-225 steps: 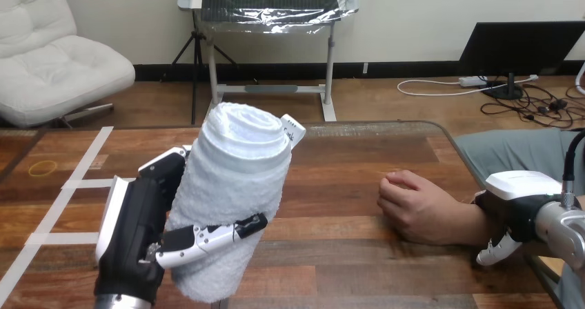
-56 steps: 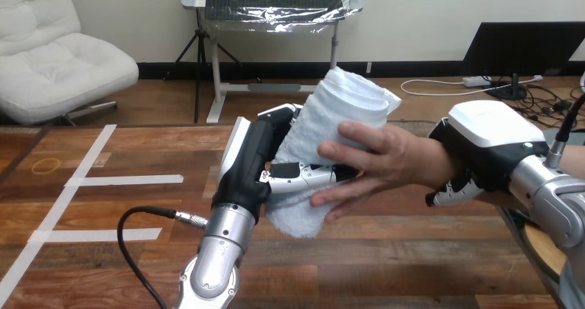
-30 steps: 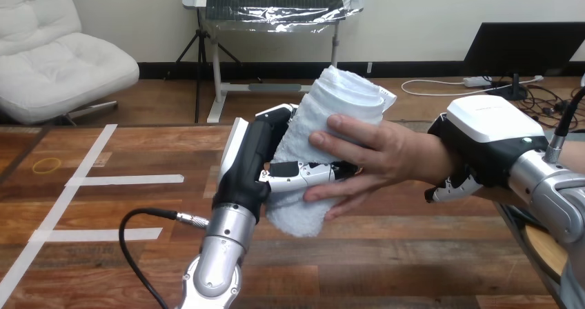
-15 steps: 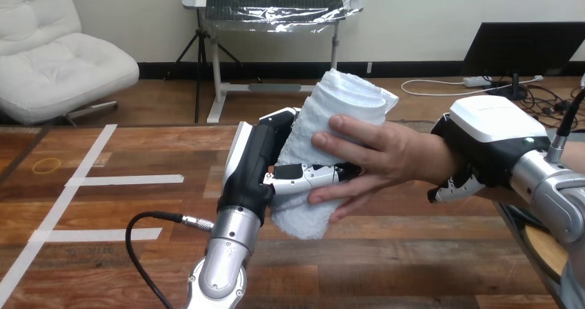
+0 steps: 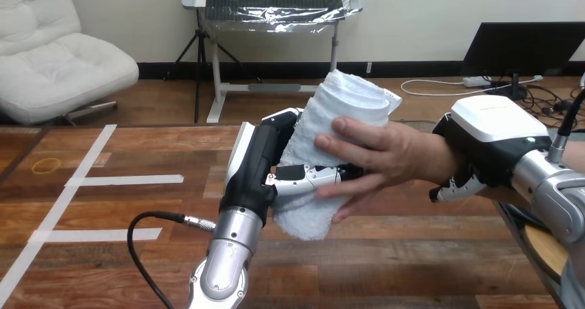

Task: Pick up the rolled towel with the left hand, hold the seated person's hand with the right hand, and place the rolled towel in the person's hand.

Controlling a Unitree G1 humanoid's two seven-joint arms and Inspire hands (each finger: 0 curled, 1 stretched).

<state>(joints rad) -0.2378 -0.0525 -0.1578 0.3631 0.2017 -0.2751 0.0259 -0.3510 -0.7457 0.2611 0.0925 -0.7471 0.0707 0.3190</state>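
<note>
A white rolled towel [image 5: 331,126] stands tilted above the middle of the table. My left hand [image 5: 259,164] is shut on it from the left, its thumb across the towel's front. The person's hand [image 5: 376,157] comes in from the right, its fingers wrapped over the towel's right side, touching my thumb. My right hand [image 5: 486,147] is shut on the person's wrist, its white back up and its fingers curled under the forearm.
White tape strips [image 5: 103,181] mark the wooden table [image 5: 138,254] at the left. A yellow ring [image 5: 45,165] lies near the far left edge. A black cable [image 5: 155,223] loops from my left forearm.
Over the last second my left hand, the towel and the person's hand have drifted slightly right together. The grips are unchanged.
</note>
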